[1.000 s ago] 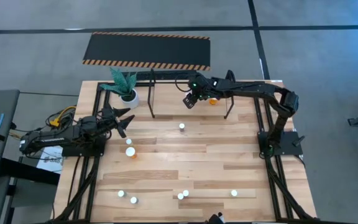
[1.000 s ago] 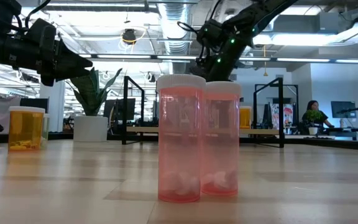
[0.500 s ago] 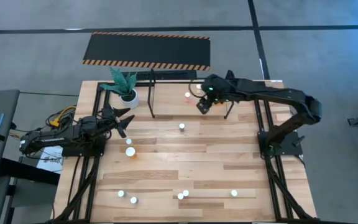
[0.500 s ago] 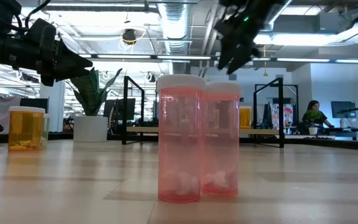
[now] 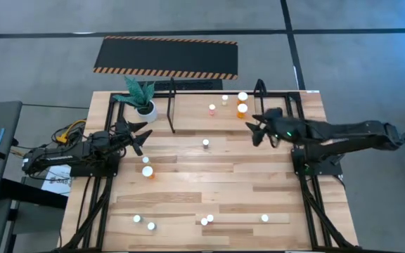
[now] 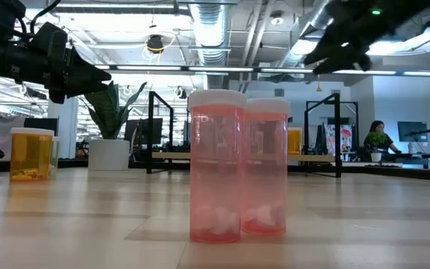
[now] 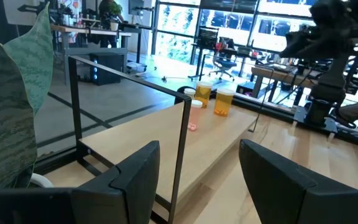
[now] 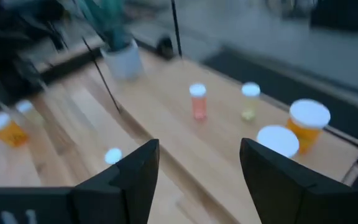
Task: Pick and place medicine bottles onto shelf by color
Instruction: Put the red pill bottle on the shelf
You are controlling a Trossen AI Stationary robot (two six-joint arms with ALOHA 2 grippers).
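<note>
Two pink bottles (image 6: 237, 168) at low-view centre hold white pills; both the left gripper (image 5: 140, 137) and the right gripper (image 5: 256, 131) are open, empty.

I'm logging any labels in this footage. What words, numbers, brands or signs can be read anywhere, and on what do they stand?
None can be read.
Pink bottles in the low view: no printed label shows.
Orange bottles on the shelf: any label is too small to read.
Paper beside the left arm: dark print, too small to read.
Striped mat: orange and black edge stripes only, no words.
</note>
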